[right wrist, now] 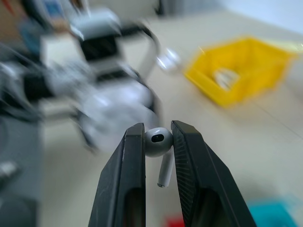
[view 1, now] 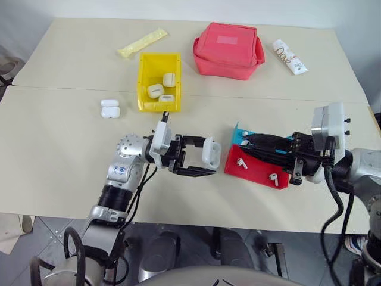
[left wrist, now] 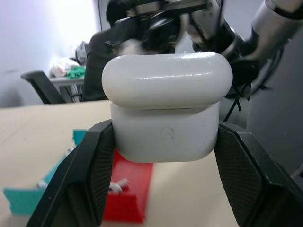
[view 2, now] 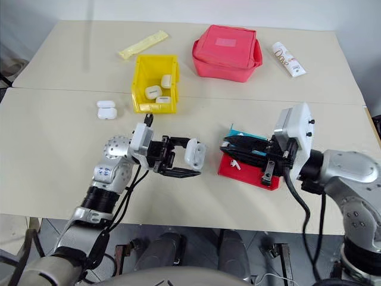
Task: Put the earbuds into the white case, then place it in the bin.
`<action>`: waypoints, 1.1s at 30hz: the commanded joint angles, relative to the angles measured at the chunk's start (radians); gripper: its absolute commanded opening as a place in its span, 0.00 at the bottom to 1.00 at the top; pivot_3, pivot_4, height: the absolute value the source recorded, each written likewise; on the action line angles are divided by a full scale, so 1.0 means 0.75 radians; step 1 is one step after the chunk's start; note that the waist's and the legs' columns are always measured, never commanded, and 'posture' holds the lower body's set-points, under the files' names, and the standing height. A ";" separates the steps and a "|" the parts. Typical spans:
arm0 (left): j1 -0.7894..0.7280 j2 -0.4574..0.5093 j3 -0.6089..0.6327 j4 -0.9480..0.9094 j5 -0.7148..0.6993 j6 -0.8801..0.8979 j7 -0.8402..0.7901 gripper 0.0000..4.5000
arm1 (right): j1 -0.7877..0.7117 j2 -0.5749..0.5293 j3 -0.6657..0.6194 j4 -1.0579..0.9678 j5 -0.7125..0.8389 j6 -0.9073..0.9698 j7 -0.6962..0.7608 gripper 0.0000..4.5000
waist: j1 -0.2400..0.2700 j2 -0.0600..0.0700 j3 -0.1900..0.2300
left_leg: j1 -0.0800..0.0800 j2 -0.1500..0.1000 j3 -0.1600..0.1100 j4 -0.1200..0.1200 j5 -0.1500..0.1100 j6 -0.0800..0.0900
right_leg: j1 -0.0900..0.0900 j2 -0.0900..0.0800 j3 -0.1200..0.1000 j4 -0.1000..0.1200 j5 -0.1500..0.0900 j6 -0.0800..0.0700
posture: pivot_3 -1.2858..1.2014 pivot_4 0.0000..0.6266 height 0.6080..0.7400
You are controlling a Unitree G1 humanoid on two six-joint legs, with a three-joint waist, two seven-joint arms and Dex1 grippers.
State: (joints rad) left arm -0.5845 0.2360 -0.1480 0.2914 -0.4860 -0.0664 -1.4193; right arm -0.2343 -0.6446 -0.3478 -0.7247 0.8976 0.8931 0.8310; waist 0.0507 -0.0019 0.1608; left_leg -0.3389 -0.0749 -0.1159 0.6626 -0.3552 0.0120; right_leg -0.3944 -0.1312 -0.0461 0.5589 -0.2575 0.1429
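Yellow bin (view 1: 143,83) holds three cases; two earbuds (view 1: 242,161) on tray (view 1: 256,171).

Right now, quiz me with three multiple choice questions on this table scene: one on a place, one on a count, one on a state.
1. Where does the red tray lie?
A. in front of the pink pouch
B. inside the yellow bin
C. on a chair

2. How many white cases lie in the bin?
A. none
B. three
C. six

3. What does the right gripper hold?
A. nothing
B. a tube
C. an earbud

Answers:
1 A, the tray lies nearer the robot than the pouch.
2 B, three cases show inside.
3 C, the earbud sits pinched between its fingers.
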 commanded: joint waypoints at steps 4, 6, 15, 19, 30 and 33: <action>-0.106 -0.069 0.030 0.113 -0.024 -0.065 -0.091 0.62 | -0.015 0.161 0.171 -0.002 0.047 -0.129 -0.126 0.10 | -0.002 0.000 0.000 | 0.000 0.000 0.000 0.000 0.000 0.000 | -0.001 0.000 0.000 0.001 0.000 0.000 | 0.52 0.24 1.00; -0.118 -0.074 0.030 0.123 -0.024 -0.067 -0.116 0.62 | -0.016 0.181 0.217 0.028 0.008 -0.177 -0.136 0.10 | -0.002 0.000 0.000 | -0.001 -0.001 0.000 0.000 0.000 0.000 | 0.000 0.000 0.000 0.001 0.000 0.000 | 0.52 0.24 1.00; -0.126 -0.067 0.027 0.040 -0.066 0.011 -0.158 0.62 | -0.002 0.230 0.349 0.150 -0.144 -0.381 -0.123 0.10 | -0.007 0.000 0.000 | 0.000 -0.001 0.000 0.000 0.000 0.001 | -0.001 0.001 0.000 0.006 0.000 0.000 | 0.52 0.24 1.00; -0.119 -0.055 0.029 0.002 -0.078 0.036 -0.156 0.62 | 0.003 0.241 0.375 0.192 -0.182 -0.444 -0.112 0.10 | -0.009 0.000 0.000 | 0.000 0.000 0.000 0.000 0.000 0.000 | -0.001 0.001 0.001 0.007 0.000 0.000 | 0.52 0.24 1.00; -0.135 -0.102 0.061 0.005 -0.083 0.025 -0.094 0.62 | 0.118 0.238 0.441 0.282 -0.241 -0.588 -0.047 0.10 | -0.010 0.000 0.000 | 0.000 -0.001 0.000 0.000 0.000 0.000 | -0.001 0.001 0.001 0.007 0.000 0.000 | 0.52 0.24 1.00; -0.136 -0.116 0.072 -0.001 -0.092 0.034 -0.077 0.62 | 0.172 0.222 0.438 0.298 -0.253 -0.634 -0.015 0.10 | -0.009 0.000 0.000 | 0.000 -0.001 0.000 0.000 0.000 0.000 | -0.001 0.001 0.001 0.007 0.000 0.000 | 0.52 0.24 1.00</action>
State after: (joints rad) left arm -0.6587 0.1714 -0.1304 0.3582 -0.5041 -0.0275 -1.4910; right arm -0.1474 -0.4615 -0.0454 -0.5396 0.7458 0.4017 0.8043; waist 0.0440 -0.0018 0.1609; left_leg -0.3391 -0.0754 -0.1160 0.6626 -0.3548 0.0124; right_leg -0.3952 -0.1303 -0.0457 0.5642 -0.2577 0.1427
